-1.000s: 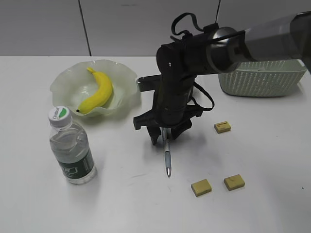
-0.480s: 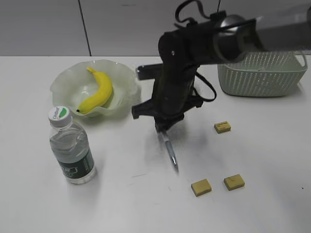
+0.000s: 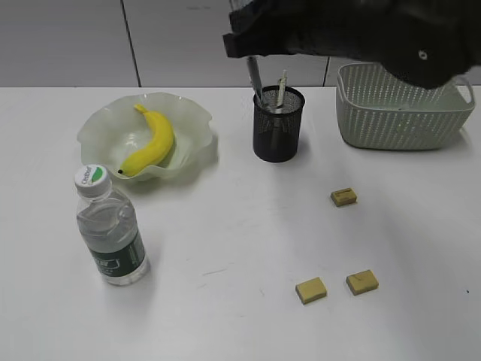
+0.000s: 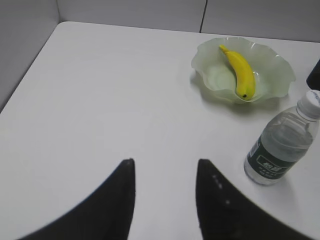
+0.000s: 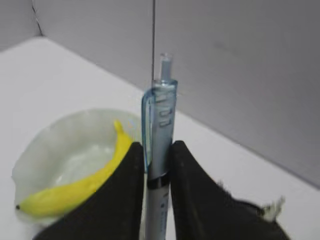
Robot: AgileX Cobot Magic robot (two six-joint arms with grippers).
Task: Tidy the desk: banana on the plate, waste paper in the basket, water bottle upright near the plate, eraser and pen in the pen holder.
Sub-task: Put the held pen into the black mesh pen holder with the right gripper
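- Pen [image 3: 253, 81], exterior view: it hangs upright from the right gripper [image 3: 252, 54], a dark blur along the top edge, with its lower end at the mouth of the black mesh pen holder [image 3: 278, 124] directly below the jaws. A second thin white stick [image 3: 282, 89] already stands in the holder.
- Exterior view, other things: the banana [image 3: 154, 141] lies in the ruffled pale-green plate [image 3: 194, 120], left of and below the jaws. The water bottle [image 3: 110, 229] stands upright on the desk [image 3: 225, 316], nearer the camera than the plate. The green basket [image 3: 402, 105] sits to the right of the jaws. Three small tan erasers [image 3: 344, 197] [image 3: 311, 289] [image 3: 362, 282] lie on the desk, well apart from the holder.
- Left wrist view: the left gripper [image 4: 165, 172] hovers over bare desk, its two dark fingers [image 4: 117, 200] spread with nothing between them. Beyond the jaws and to their right are the plate [image 4: 277, 65] with the banana [image 4: 240, 75]; the bottle [image 4: 280, 150] stands just right of the right-hand finger.
- Right wrist view: the right gripper [image 5: 157, 170] pinches the translucent blue pen [image 5: 160, 130] between its fingers [image 5: 125, 190], with the clip and push-button end sticking out past the fingertips. Left of the jaws, the banana [image 5: 75, 187] rests in the plate [image 5: 60, 135].
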